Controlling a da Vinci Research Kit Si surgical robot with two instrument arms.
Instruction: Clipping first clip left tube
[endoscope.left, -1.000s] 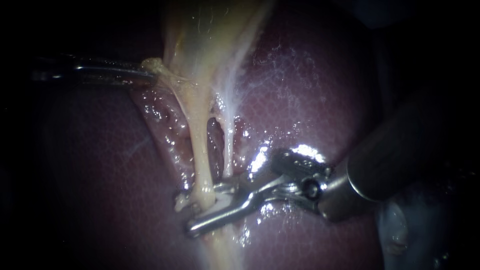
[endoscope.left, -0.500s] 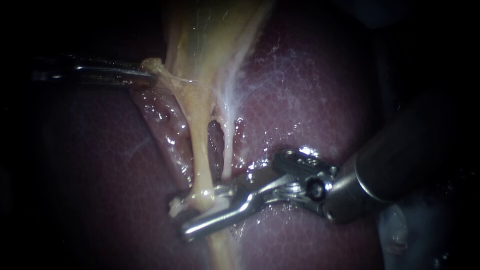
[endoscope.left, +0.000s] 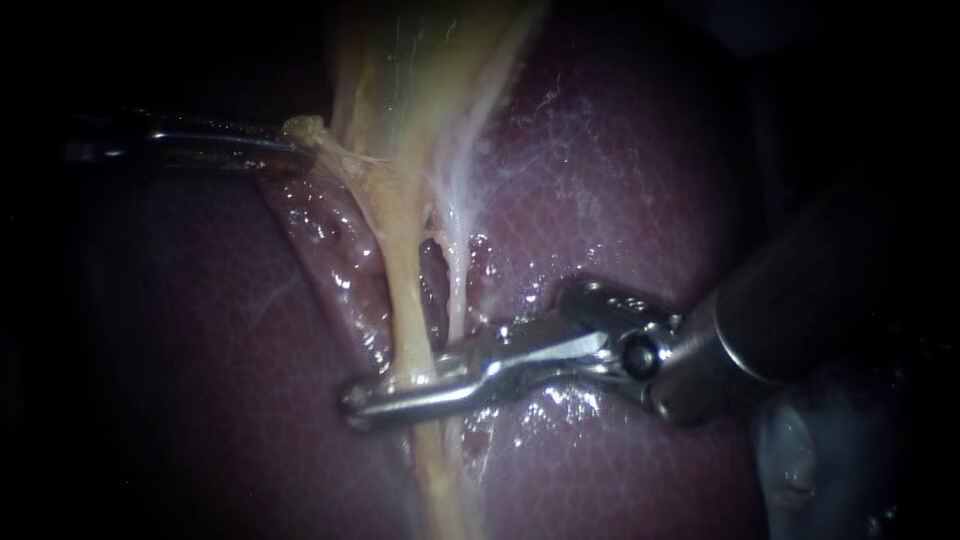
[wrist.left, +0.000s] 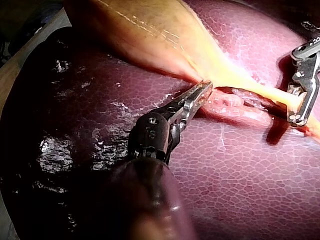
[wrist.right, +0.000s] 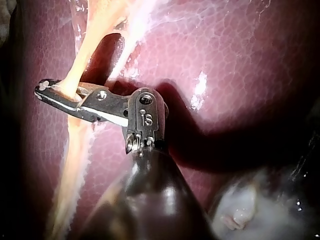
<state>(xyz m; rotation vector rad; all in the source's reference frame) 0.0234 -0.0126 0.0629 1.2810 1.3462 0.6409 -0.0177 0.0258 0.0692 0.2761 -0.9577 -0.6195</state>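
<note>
My left instrument, a slim steel shaft, has its jaws closed on a pale yellow fold at the narrow end of the gallbladder. The thick yellow left tube runs down over the glossy dark red liver, beside a thinner whitish tube. My right instrument has its silver jaws squeezed nearly together across the left tube, low down.

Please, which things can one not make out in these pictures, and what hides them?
- Clip: endoscope and right wrist views; the right tool has its jaws shut on the left tube, covering any clip.
- Lower end of the left tube: endoscope view, cut by the bottom edge.
- Shaft of the left tool: endoscope view, lost in darkness.
</note>
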